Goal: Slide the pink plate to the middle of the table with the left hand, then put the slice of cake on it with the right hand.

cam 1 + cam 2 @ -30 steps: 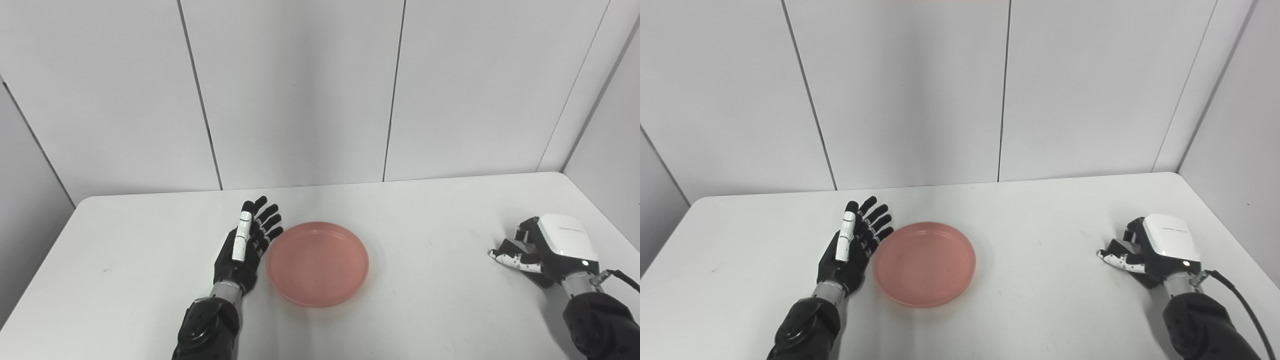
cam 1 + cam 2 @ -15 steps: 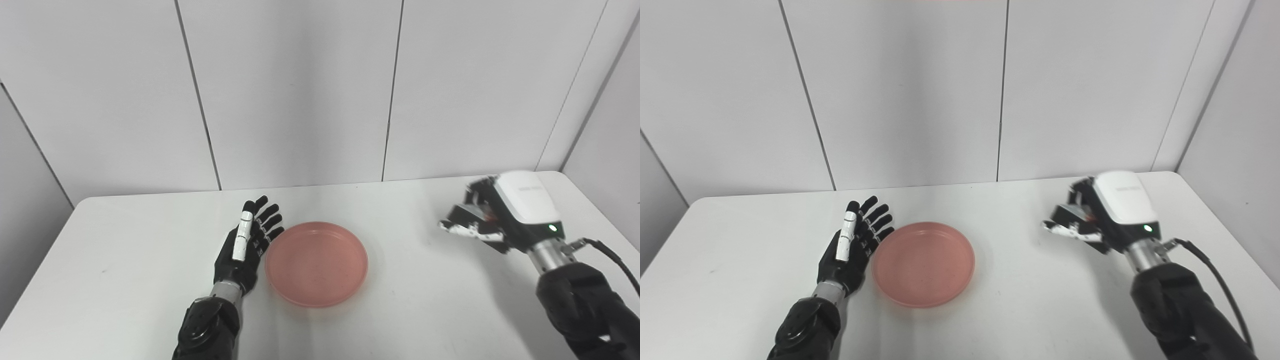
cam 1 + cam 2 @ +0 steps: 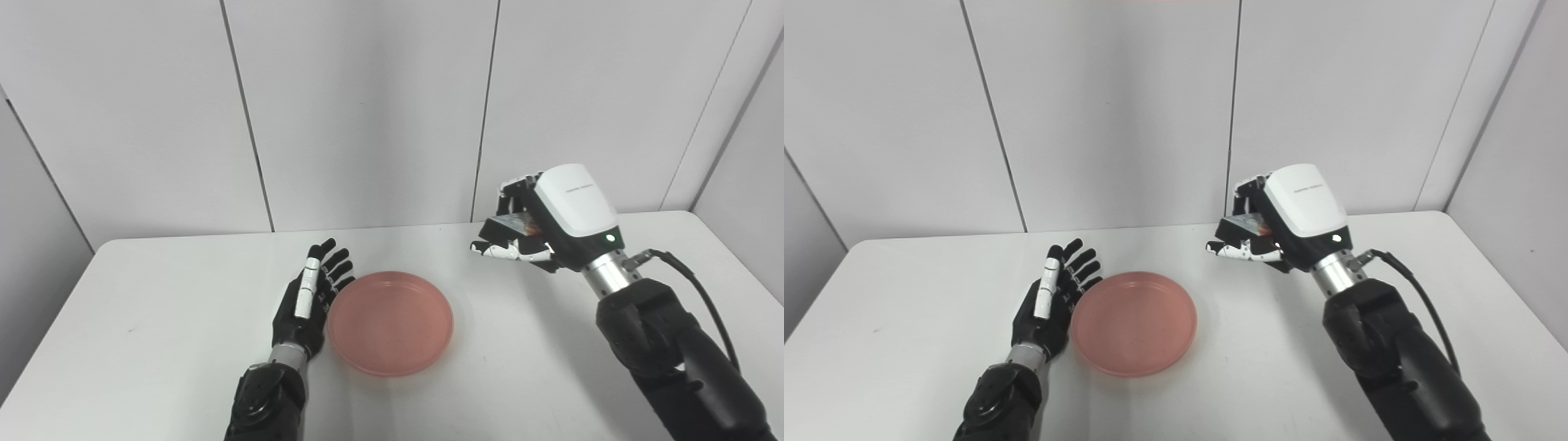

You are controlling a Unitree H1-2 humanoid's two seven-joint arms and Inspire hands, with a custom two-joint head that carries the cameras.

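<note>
Left eye view: cake slice (image 3: pixel 519 224) gripped in raised right hand (image 3: pixel 545 220).

A white table (image 3: pixel 153 318) with rounded corners stretches out in front of me. Behind the table stands a wall of pale grey panels (image 3: pixel 367 110), split by thin dark vertical seams (image 3: pixel 484 110) running down to the table's far edge.

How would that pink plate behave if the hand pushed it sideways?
The pink plate looks shallow, flat-bottomed and rigid, so it would probably slide on the smooth table, not tip or roll. The left hand stands open at its raised rim, a fair pushing face.
</note>
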